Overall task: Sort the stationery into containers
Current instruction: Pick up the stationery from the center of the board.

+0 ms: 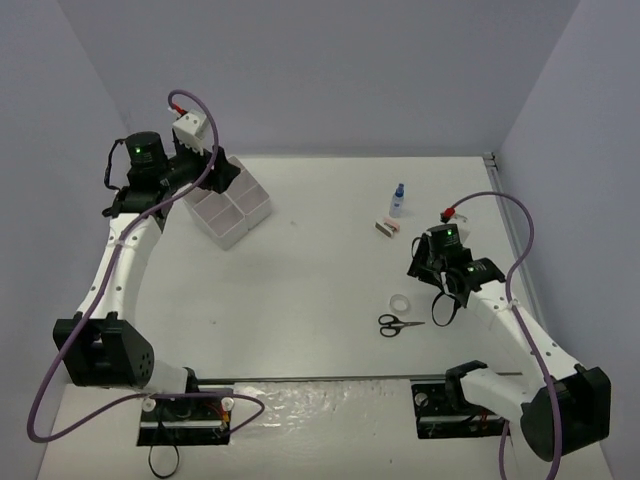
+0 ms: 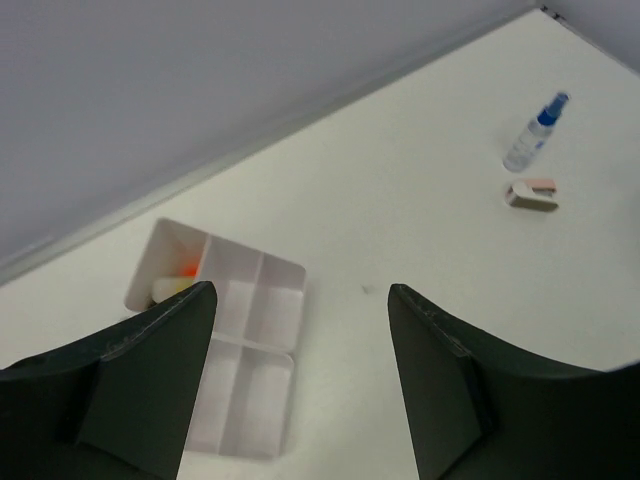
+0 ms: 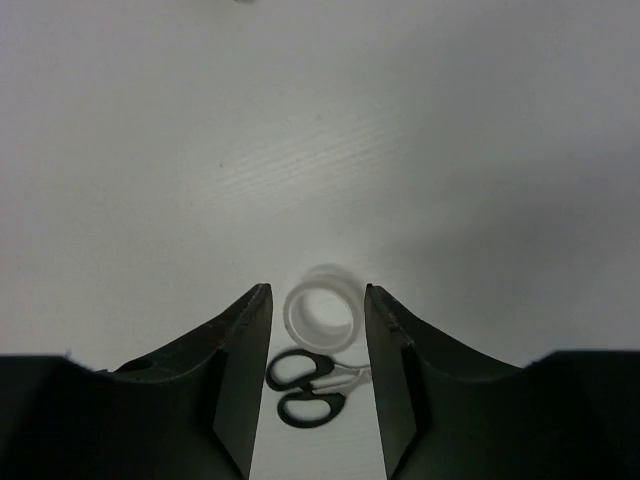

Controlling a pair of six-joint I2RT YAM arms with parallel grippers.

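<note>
The white six-compartment tray (image 1: 245, 225) sits at the far left. In the left wrist view the tray (image 2: 250, 345) holds an orange highlighter (image 2: 188, 268) and a yellow highlighter (image 2: 168, 289) in its far-left compartment. My left gripper (image 1: 222, 176) hovers over the tray, open and empty (image 2: 300, 292). My right gripper (image 1: 440, 298) is open and empty (image 3: 318, 290), held above the white tape roll (image 3: 322, 308) and black-handled scissors (image 3: 305, 385). Both lie on the table in the top view, the roll (image 1: 400, 301) just beyond the scissors (image 1: 398, 323). The blue-capped bottle (image 1: 398, 200) and pink eraser (image 1: 387, 227) stand at the far right.
The bottle (image 2: 535, 135) and eraser (image 2: 532, 192) also show in the left wrist view. Grey walls close the table at the back and both sides. A metal rail (image 1: 320, 380) runs along the near edge between the arm bases.
</note>
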